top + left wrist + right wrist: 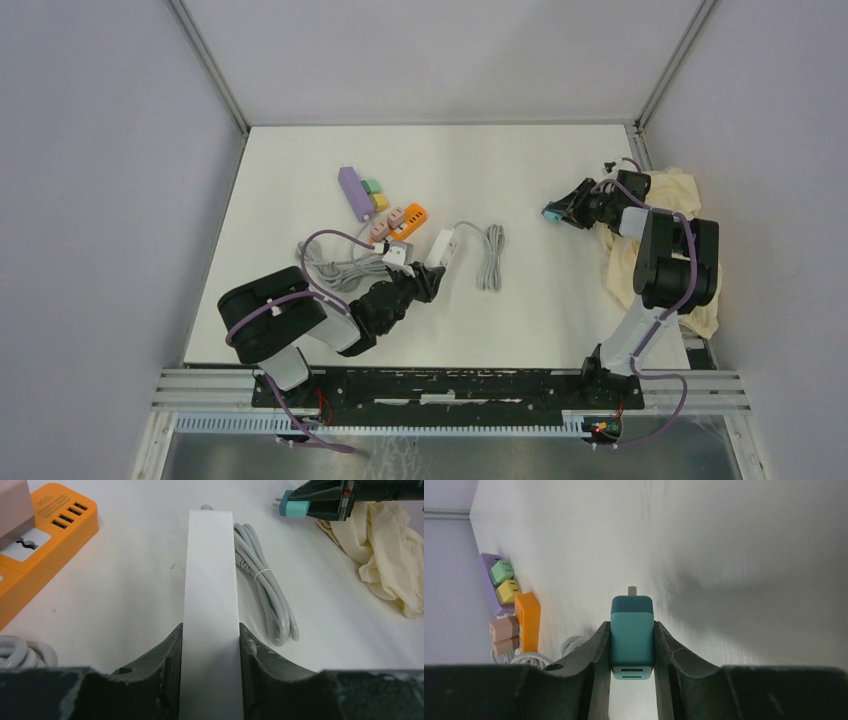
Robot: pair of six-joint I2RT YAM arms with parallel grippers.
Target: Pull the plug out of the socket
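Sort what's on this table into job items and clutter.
Job: white power strip, gripped by the left claw; teal plug, gripped by the right claw, already clear of the strip.
Clutter: orange power strip; purple power strip; pink plugs; cream cloth.

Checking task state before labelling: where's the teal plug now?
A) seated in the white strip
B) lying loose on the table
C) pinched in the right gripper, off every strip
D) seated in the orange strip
C: the teal plug sits between the right gripper's shut jaws with its prongs bare, well apart from the white power strip that the left gripper clamps.
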